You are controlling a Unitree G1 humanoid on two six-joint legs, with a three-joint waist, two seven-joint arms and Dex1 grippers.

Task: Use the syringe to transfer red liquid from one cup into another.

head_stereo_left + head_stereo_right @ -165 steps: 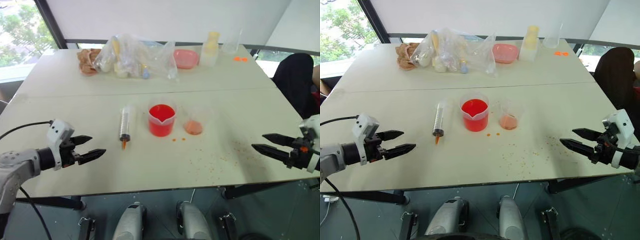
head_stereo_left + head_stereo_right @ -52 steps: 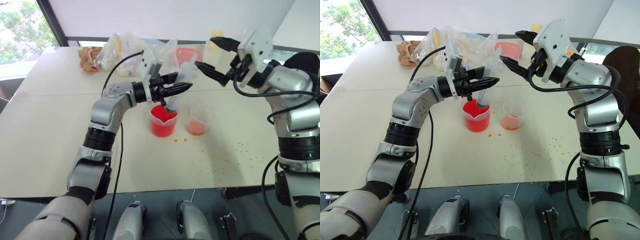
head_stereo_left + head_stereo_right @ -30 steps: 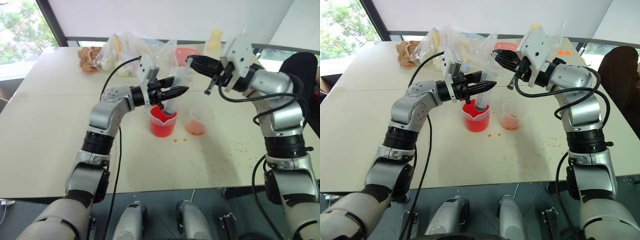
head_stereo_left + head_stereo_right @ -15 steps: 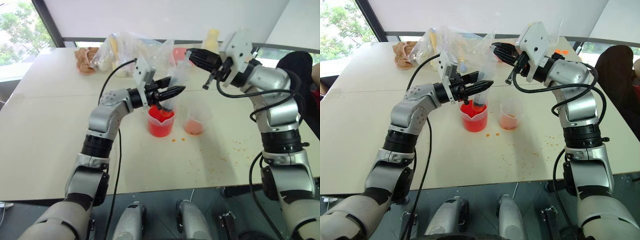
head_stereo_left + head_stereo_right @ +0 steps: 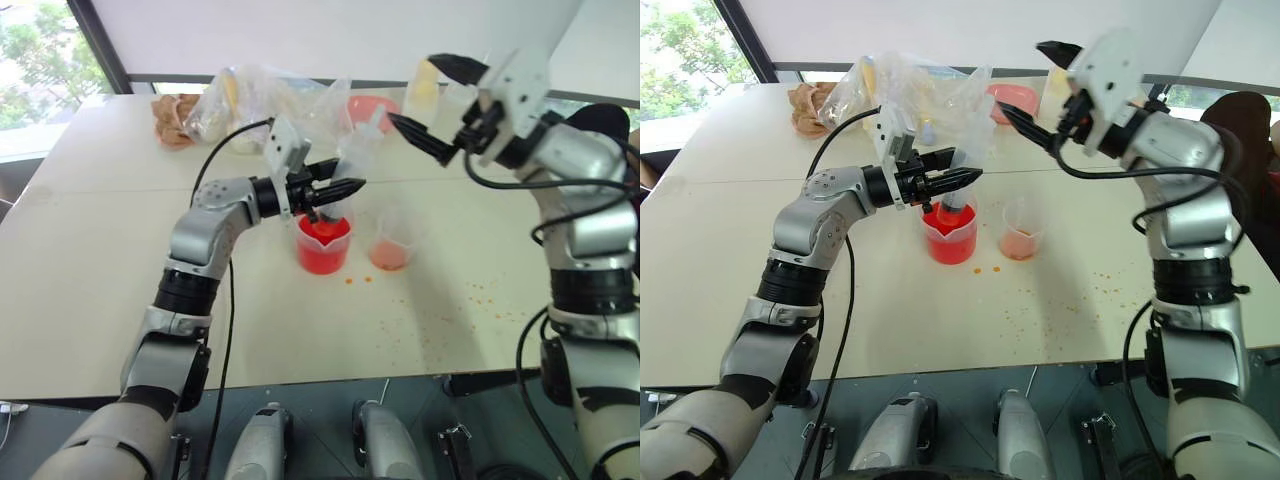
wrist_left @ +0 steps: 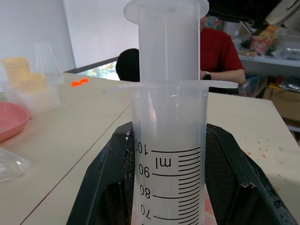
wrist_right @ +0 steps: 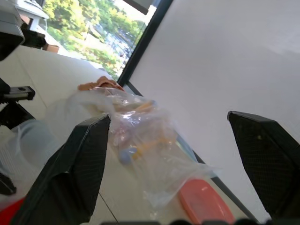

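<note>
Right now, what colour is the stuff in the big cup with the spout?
Bright red-orange. The red liquid in the spouted cup shows best in the right eye view.

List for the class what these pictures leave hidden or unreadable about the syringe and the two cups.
- Syringe nozzle: head views, sunk inside the red beaker, behind its wall and the left gripper.
- Liquid drawn into the barrel: left wrist view, cut off below the 70 mark by the edge and the fingers.
- Smaller cup fill level: head views, too small to read.
</note>
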